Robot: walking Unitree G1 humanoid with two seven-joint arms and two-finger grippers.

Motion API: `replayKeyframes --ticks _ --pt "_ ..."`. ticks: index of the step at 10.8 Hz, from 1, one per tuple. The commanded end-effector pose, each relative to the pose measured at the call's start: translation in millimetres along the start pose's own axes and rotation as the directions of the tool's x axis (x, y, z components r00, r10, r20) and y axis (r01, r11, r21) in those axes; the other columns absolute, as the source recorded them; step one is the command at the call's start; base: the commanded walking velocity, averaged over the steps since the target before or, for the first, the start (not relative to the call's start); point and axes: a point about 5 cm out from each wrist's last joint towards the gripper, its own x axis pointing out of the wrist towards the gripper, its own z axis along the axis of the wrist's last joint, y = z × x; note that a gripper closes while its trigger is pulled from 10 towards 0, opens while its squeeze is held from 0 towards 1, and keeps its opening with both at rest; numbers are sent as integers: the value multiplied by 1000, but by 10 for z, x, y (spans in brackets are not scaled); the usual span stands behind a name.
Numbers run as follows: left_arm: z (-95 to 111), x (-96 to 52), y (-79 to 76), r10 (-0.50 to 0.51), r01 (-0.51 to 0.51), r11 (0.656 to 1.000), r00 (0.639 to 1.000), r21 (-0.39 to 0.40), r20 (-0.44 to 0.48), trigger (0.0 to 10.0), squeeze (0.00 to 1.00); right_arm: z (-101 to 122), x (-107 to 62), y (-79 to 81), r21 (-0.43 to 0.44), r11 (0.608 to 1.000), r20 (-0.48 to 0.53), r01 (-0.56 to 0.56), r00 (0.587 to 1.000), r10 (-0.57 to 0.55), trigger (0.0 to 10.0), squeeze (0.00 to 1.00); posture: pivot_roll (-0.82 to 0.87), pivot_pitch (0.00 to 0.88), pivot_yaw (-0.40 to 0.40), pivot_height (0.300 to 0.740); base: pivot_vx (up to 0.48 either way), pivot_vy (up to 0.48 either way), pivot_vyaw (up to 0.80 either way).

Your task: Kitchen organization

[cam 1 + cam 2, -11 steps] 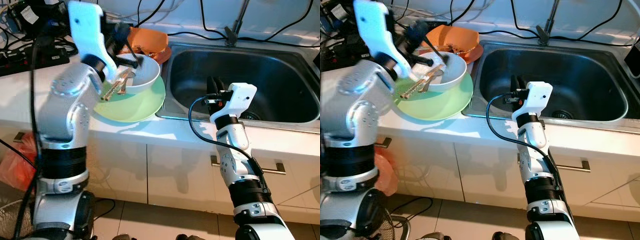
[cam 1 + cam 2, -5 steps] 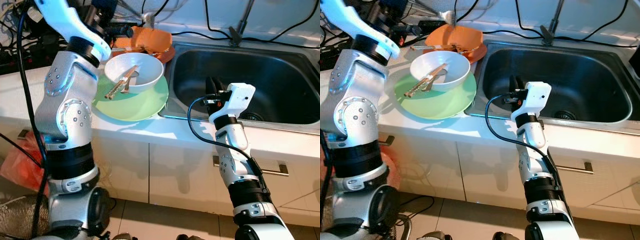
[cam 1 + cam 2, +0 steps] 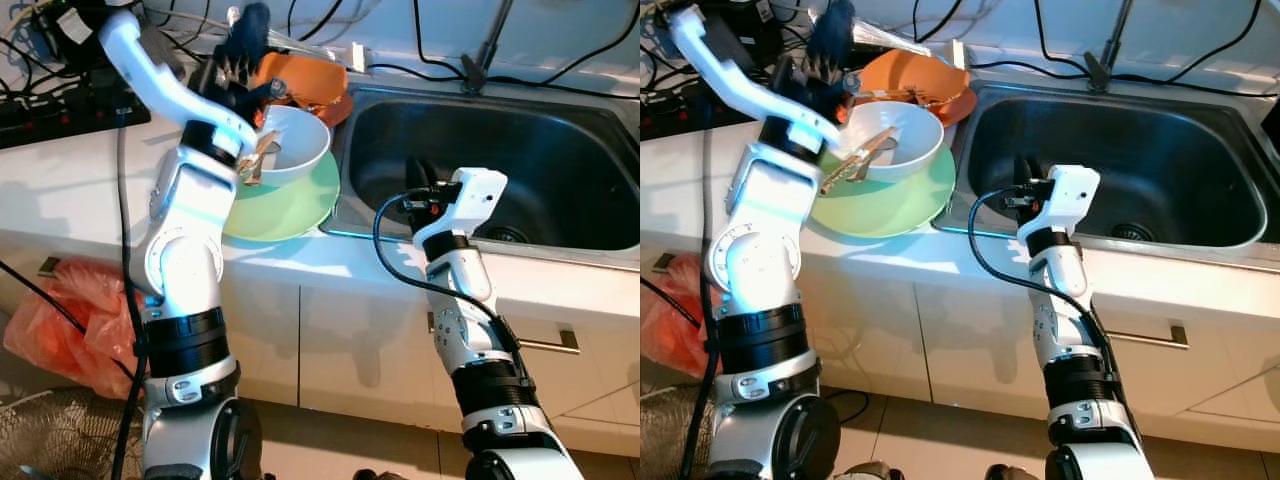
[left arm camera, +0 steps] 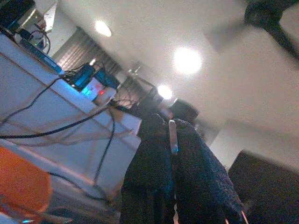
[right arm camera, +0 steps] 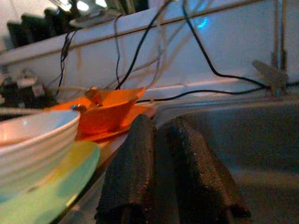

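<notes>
My left gripper [image 3: 247, 25] is raised above the orange dishes [image 3: 312, 80] at the back of the counter. It is shut on a thin silvery utensil [image 3: 320, 48] that sticks out towards the sink; a sliver of it shows between the fingers [image 4: 154, 140]. A white bowl [image 3: 305, 150] holding cutlery sits on a pale green plate [image 3: 290, 205] by the sink's left edge. My right gripper [image 3: 418, 172] hovers over the steel sink [image 3: 540, 150] near its left wall, fingers [image 5: 133, 154] together with nothing held.
Black cables and power strips [image 3: 60, 100] crowd the back left of the counter. A faucet [image 3: 482, 45] stands behind the sink. White cabinets with a handle [image 3: 545, 340] lie below. An orange plastic bag [image 3: 60, 325] hangs from a cabinet handle at left.
My left gripper has left the white bowl, swung up and back, and now sits above the orange dishes with the utensil. The right arm has stayed put.
</notes>
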Motion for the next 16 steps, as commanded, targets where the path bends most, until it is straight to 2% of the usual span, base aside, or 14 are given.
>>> replayKeyframes --ticks 1,4,5,7,8,9,10,11,14,16 --pt "-131 -40 39 23 -20 992 1000 -123 19 10000 0 35 16 -15 58 998 9 6 1000 -6 10000 0 159 56 -14 740 0 0 0" --pt "-286 -92 142 50 -42 969 998 -243 28 10000 0 56 25 -43 265 964 8 29 999 -32 10000 0 161 56 -13 740 0 0 0" --pt "-443 -127 203 48 -52 956 999 -288 -21 10000 0 80 36 -32 359 933 16 19 1000 -27 10000 0 158 57 -13 740 0 0 0" --pt "-567 -150 211 39 -54 941 998 -333 -49 10000 0 120 36 -19 415 910 33 -1 999 -14 10000 0 154 59 -11 740 0 0 0" --pt "-625 -152 209 34 -53 929 998 -367 -58 10000 0 158 39 -11 461 887 48 -16 999 -7 10000 0 153 60 -9 740 0 0 0" --pt "-715 -143 172 17 -45 912 997 -409 -71 10000 0 260 57 26 535 842 92 -67 996 21 10000 0 150 62 -9 740 0 0 0" --pt "-747 -137 147 12 -43 907 997 -419 -76 10000 0 292 62 41 537 839 108 -86 994 32 10000 0 149 62 -9 740 0 0 0" --pt "-813 -133 116 -1 -37 899 996 -436 -88 10000 0 313 55 54 547 831 118 -100 992 41 10000 1000 149 63 -9 740 0 0 0" --pt "-889 -141 117 -7 -42 890 994 -454 -106 10000 0 387 44 80 620 771 156 -145 986 61 10000 1000 147 64 -10 740 0 0 0" --pt "-912 -141 111 -10 -42 888 994 -459 -110 10000 0 435 21 72 684 710 182 -169 982 59 10000 1000 148 66 -10 740 0 0 0"
